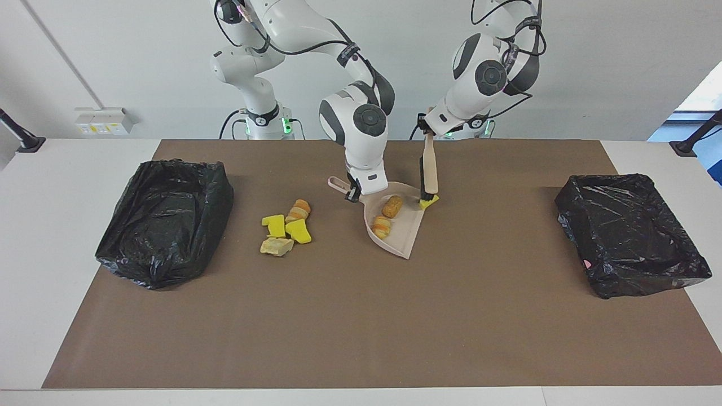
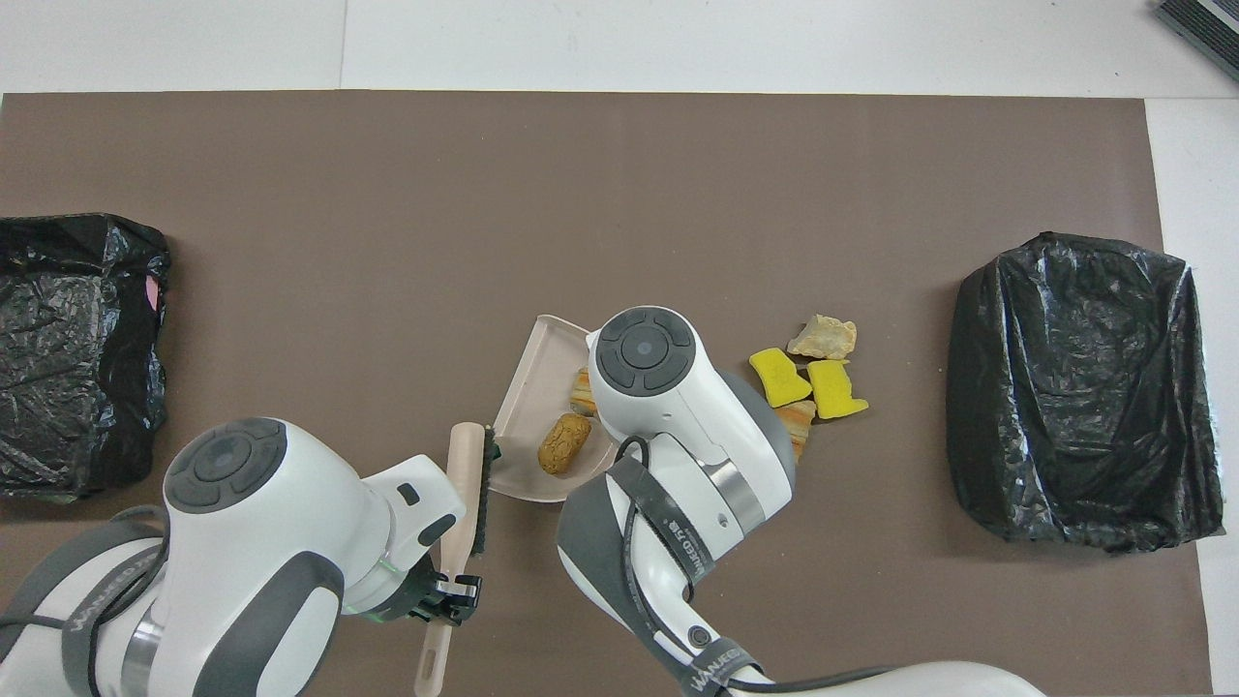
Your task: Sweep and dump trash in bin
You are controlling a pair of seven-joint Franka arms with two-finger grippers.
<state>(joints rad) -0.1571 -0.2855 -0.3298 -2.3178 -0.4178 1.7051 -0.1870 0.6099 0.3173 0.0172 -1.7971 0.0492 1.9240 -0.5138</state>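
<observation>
My right gripper (image 1: 353, 193) is shut on the handle of the beige dustpan (image 1: 404, 237), which rests on the brown mat. Two orange-tan trash chunks (image 1: 391, 206) lie in the pan. My left gripper (image 1: 427, 131) is shut on the handle of the brush (image 1: 431, 169), held at a slant with its bristles down at the pan's edge toward the left arm's end. A yellow chunk (image 1: 430, 203) lies on the mat under the bristles. Several more yellow and tan chunks (image 1: 285, 228) sit in a pile toward the right arm's end. From overhead, the brush (image 2: 463, 484) lies beside the dustpan (image 2: 532, 373) and my right gripper is hidden.
One black bag-lined bin (image 1: 166, 220) stands at the right arm's end of the mat. Another bin (image 1: 632, 231) stands at the left arm's end. The brown mat (image 1: 361, 327) covers most of the white table.
</observation>
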